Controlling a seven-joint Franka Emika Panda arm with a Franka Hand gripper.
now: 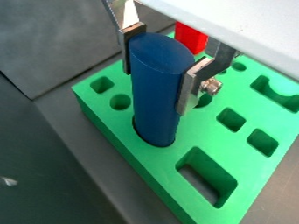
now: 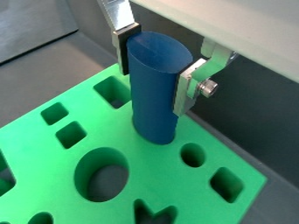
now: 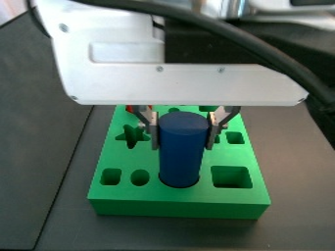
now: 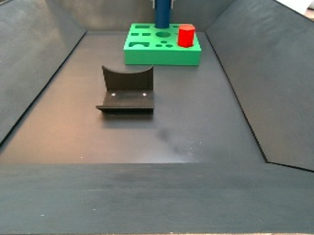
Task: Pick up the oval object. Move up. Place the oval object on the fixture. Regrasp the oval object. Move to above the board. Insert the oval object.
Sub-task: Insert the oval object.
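Observation:
My gripper point(image 1: 162, 61) is shut on the dark blue oval object point(image 1: 156, 92), its fingers point(image 1: 133, 48) clamping the top. The peg stands upright with its lower end in a hole of the green board point(image 1: 128, 140). Both wrist views show this; the peg point(image 2: 156, 87) meets the board point(image 2: 70, 166) at its base. In a side view the gripper point(image 3: 183, 125) holds the peg point(image 3: 179, 149) over the board point(image 3: 183, 191). In a side view the board point(image 4: 157, 50) lies at the far end with the peg point(image 4: 162, 11) on it, and the dark fixture point(image 4: 125, 90) stands mid-floor, empty.
A red peg point(image 4: 186, 36) stands in the board, also seen behind the fingers in a wrist view point(image 1: 191, 37). Several shaped holes in the board are open. Dark sloping walls point(image 4: 50, 83) enclose the floor.

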